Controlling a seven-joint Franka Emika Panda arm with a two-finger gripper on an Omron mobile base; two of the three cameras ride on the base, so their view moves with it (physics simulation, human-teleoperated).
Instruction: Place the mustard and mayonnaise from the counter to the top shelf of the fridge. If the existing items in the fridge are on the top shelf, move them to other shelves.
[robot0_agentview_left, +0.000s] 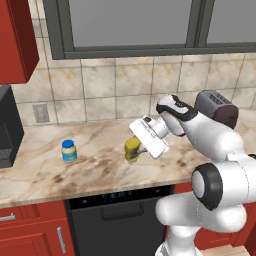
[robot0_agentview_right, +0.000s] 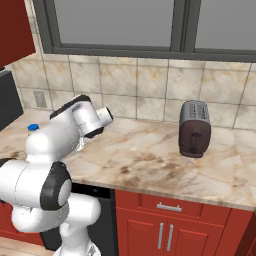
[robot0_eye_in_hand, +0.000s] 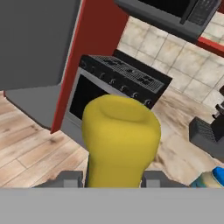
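Observation:
The mustard (robot0_agentview_left: 132, 149), a yellow squeeze bottle, sits between the fingers of my gripper (robot0_agentview_left: 137, 150), which is shut on it just over the marbled counter (robot0_agentview_left: 100, 172). In the hand view the mustard (robot0_eye_in_hand: 120, 140) fills the middle, with a fingertip on each side of its base at my gripper (robot0_eye_in_hand: 111, 180). Whether the bottle rests on the stone or hangs just above it is unclear. The mayonnaise (robot0_agentview_left: 69, 151), a blue-lidded jar, stands on the counter to the left of the bottle; its blue lid (robot0_agentview_right: 33, 127) peeks out behind my arm. The grey fridge (robot0_eye_in_hand: 35, 43) with its red edge shows far off.
A dark toaster (robot0_agentview_right: 194, 128) stands on the counter to the right. A black appliance (robot0_agentview_left: 7, 130) sits at the counter's left end. A dishwasher front (robot0_agentview_left: 120, 210) lies under the counter edge. A stove (robot0_eye_in_hand: 122, 76) stands between the counter and the fridge.

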